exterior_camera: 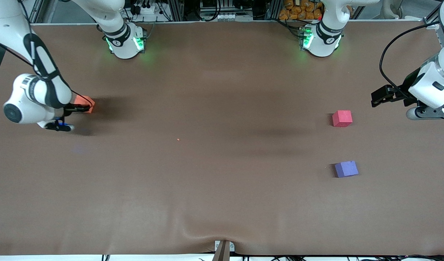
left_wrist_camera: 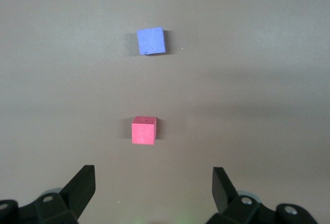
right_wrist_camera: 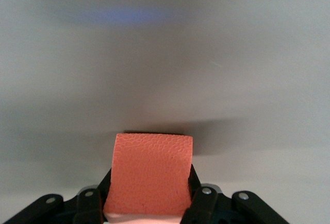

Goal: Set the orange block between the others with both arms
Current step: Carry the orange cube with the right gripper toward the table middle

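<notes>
The right arm reached low toward its own end of the table, its right gripper (exterior_camera: 84,107) clamped shut on the orange block (exterior_camera: 87,103). The left arm waited raised, its left gripper (left_wrist_camera: 153,188) spread wide.

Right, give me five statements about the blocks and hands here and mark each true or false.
1. The right hand is shut on the orange block. True.
2. The left hand holds the red block. False: it is open and holds nothing.
3. The purple block lies nearer the front camera than the red block. True.
4. The red and purple blocks touch. False: bare table separates them.
5. The orange block sits between the other two. False: it is at the right arm's end of the table.
</notes>
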`<action>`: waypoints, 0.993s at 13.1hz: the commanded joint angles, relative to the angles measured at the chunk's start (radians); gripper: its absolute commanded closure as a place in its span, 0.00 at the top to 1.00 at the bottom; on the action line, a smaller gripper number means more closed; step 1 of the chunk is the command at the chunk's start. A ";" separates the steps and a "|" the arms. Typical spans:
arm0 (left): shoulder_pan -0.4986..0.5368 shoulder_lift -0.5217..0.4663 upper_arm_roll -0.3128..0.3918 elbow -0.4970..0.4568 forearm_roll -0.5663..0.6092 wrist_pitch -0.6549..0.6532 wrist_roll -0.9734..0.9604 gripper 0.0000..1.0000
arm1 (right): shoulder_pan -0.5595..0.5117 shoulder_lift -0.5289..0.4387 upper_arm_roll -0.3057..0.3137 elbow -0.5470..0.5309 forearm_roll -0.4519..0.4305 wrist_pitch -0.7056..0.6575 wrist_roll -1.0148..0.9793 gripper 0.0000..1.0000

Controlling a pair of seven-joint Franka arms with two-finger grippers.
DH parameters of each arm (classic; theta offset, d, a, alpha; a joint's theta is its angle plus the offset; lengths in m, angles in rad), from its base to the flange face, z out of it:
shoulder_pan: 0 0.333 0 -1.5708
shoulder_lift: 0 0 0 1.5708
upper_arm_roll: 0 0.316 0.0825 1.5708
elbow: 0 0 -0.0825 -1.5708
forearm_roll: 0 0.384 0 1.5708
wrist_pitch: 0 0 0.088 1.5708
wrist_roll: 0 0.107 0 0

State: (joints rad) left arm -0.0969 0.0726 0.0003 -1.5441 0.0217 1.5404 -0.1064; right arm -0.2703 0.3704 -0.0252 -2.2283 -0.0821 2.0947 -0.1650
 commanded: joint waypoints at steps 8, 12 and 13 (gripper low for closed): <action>0.000 0.010 -0.005 0.007 0.007 0.007 -0.007 1.00 | 0.480 0.235 -0.005 0.389 0.122 -0.117 0.373 0.00; 0.000 0.010 -0.005 0.009 0.007 0.006 -0.001 1.00 | 0.617 0.283 -0.005 0.534 0.254 -0.175 0.469 0.00; -0.001 0.010 -0.005 0.009 0.007 0.007 -0.001 1.00 | 0.641 0.285 -0.005 0.570 0.301 -0.203 0.472 0.00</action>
State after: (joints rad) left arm -0.0981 0.0804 -0.0006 -1.5442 0.0217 1.5443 -0.1064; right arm 0.3331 0.6201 -0.0224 -1.7569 0.1459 1.9528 0.2851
